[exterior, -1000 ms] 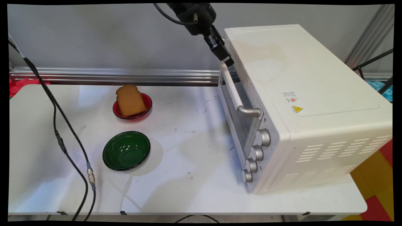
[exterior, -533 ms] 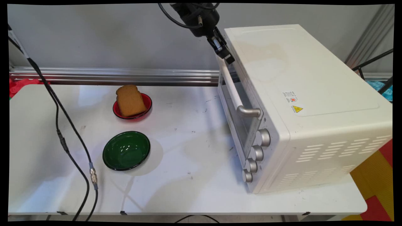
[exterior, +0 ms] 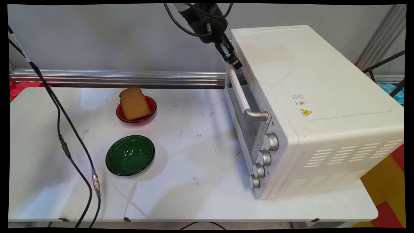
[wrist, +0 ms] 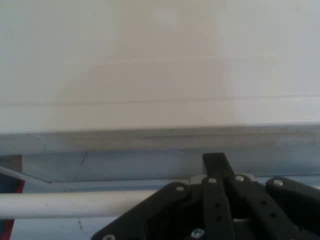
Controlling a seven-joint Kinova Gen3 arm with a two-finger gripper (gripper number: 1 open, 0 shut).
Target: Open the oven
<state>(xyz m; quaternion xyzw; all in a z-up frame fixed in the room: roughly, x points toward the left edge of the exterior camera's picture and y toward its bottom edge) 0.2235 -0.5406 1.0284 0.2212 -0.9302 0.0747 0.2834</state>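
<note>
My black gripper (exterior: 235,62) hangs at the far top corner of the white toaster oven's (exterior: 310,77) front, right by the far end of its door handle (exterior: 241,94). The oven door is closed. In the hand view the linkage is folded together with the fingertips (wrist: 216,161) meeting, so the gripper is shut with nothing seen between its fingers. The pale handle bar (wrist: 75,205) runs across just behind the linkage, below the oven's top edge. Whether a finger touches the handle is hidden.
A slice of brown toast (exterior: 133,103) leans in a red bowl (exterior: 152,110) at the table's middle left. An empty green bowl (exterior: 130,155) sits nearer the front. Black cables (exterior: 64,129) hang down the left side. Four knobs (exterior: 264,157) line the oven's front.
The gripper has shifted slightly right and stays beside the handle's far end; the hanging cables have swayed a little. Oven, bowls and toast have not moved.
</note>
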